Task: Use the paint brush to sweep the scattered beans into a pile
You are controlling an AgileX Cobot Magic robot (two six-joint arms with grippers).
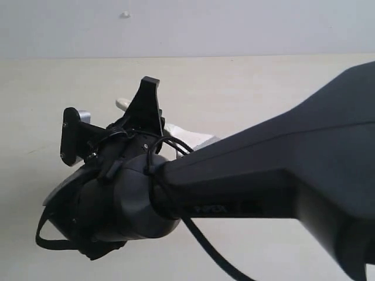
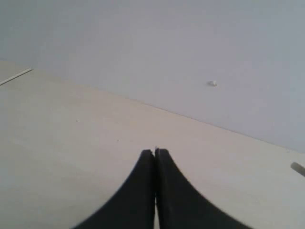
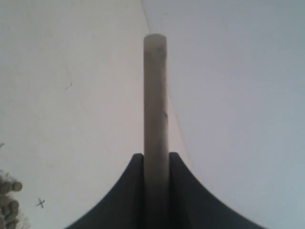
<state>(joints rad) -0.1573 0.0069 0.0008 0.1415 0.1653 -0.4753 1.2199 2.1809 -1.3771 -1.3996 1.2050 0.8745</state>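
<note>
Matte black all over. Broad angular arm link (image 1: 293, 170), tapering to a rounded, bulbous wrist housing (image 1: 117, 205). Faint moulded lettering (image 1: 214, 208) low on the link's side. Thin black cables (image 1: 170, 149) looped at the wrist, and a thicker black lead (image 1: 205, 249) beneath. Flat black bracket plate (image 1: 70, 137) with small pale screw heads. Left claw (image 2: 155, 153): two smooth black fingers (image 2: 133, 191), flaring toward the base. Right claw (image 3: 156, 157): the same flared black pair.
</note>
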